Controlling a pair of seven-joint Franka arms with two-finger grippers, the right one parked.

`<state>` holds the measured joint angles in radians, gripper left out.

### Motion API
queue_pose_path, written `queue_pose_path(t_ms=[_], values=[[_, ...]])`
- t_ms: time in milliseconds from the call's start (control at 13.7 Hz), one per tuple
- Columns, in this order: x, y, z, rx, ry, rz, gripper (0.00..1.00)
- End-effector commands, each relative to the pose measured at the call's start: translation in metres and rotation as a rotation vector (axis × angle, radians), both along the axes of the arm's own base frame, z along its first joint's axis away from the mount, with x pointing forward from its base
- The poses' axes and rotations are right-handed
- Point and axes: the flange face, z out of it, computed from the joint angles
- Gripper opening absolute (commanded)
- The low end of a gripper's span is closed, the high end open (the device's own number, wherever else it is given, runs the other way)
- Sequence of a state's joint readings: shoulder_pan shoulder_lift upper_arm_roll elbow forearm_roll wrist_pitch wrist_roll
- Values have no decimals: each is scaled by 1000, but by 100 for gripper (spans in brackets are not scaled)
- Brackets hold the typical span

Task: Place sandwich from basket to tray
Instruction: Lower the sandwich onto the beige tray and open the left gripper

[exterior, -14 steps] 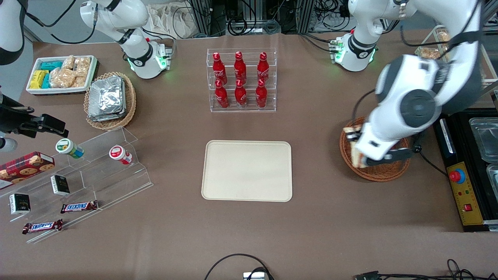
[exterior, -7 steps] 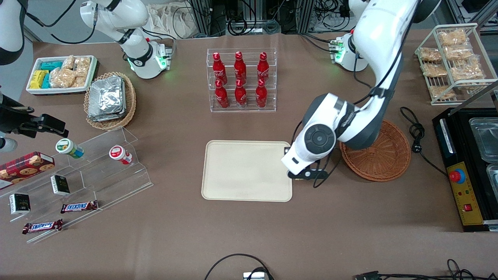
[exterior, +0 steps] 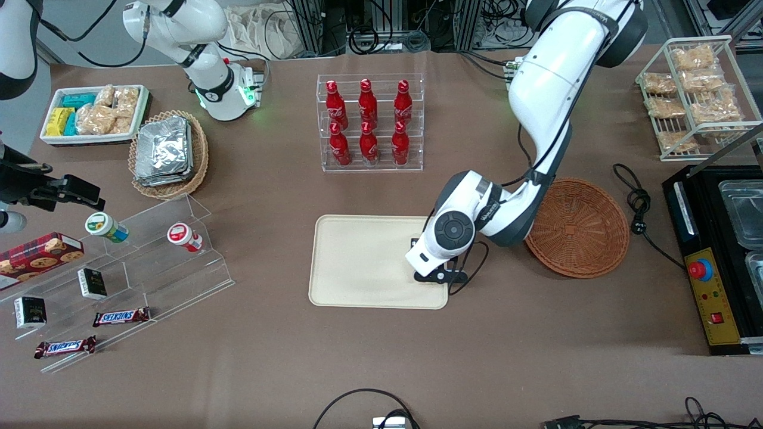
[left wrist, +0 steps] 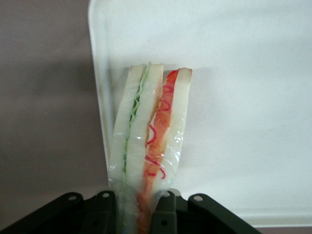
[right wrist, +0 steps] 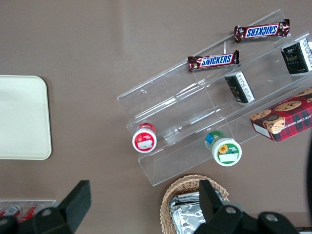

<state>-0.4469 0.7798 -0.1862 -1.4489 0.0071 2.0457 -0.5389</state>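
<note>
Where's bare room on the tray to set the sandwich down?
The cream-beige rectangular plastic tray holds nothing: its whole floor toward the parked arm's end and its middle is bare. Only the edge beside the reddish-brown wicker basket is crowded, where the gripper, shut on the triangular wedge sandwich, hangs over the rim.

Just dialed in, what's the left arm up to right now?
The left arm's gripper is shut on the sandwich, holding it by one end above the tray, near the tray edge closest to the basket. The basket sits empty toward the working arm's end of the table. The sandwich is still gripped, so the release onto the tray is what remains.
</note>
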Motion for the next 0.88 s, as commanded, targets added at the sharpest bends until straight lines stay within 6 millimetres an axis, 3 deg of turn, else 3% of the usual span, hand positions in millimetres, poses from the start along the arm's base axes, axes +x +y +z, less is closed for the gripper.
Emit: queue_pose_path(t_ms=[0, 73, 146, 220, 366, 512, 659, 805], values=[[-2, -5, 0, 0, 2, 13, 8], [-2, -5, 0, 0, 4, 14, 25], [-2, -5, -1, 3, 7, 11, 81], [-3, -5, 0, 6, 9, 10, 100], [0, -3, 11, 3, 1, 17, 100], [1, 2, 35, 17, 1, 47, 100], [-1, 15, 77, 47, 27, 49, 100], [-5, 43, 126, 73, 46, 64, 100]])
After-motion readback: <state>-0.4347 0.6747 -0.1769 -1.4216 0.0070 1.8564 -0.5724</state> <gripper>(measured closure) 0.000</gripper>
